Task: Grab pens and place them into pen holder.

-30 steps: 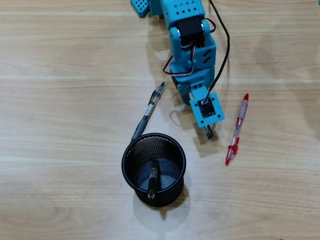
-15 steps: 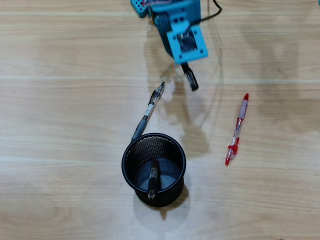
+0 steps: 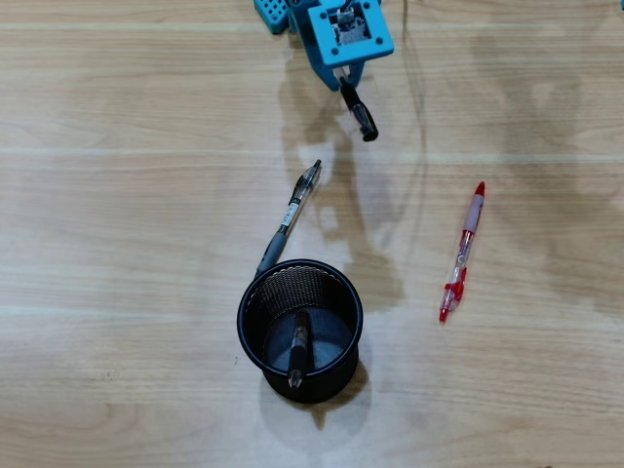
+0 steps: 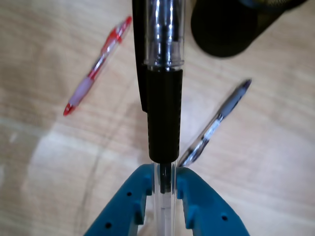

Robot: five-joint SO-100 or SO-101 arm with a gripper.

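Pale wood tabletop (image 3: 117, 195), black-capped clear pen (image 4: 163, 88) clamped upright between the blue gripper (image 4: 165, 184) fingers, capped end toward the black mesh pen holder (image 3: 300, 327) containing one pen, another black pen (image 3: 291, 214) lying diagonally beside it, red pen (image 3: 462, 252) well apart.

Overhead view: pen holder (image 3: 299, 330) stood at lower centre of table (image 3: 117, 244), one pen (image 3: 298, 349) inside it. Second pen (image 3: 291, 215) lay just above holder, slanting up to right, lower end at holder rim. Third pen (image 3: 462, 252) lay well right of holder. Gripper (image 3: 348, 82) sat at top centre, fourth pen (image 3: 359, 111) held between its fingers, above table.
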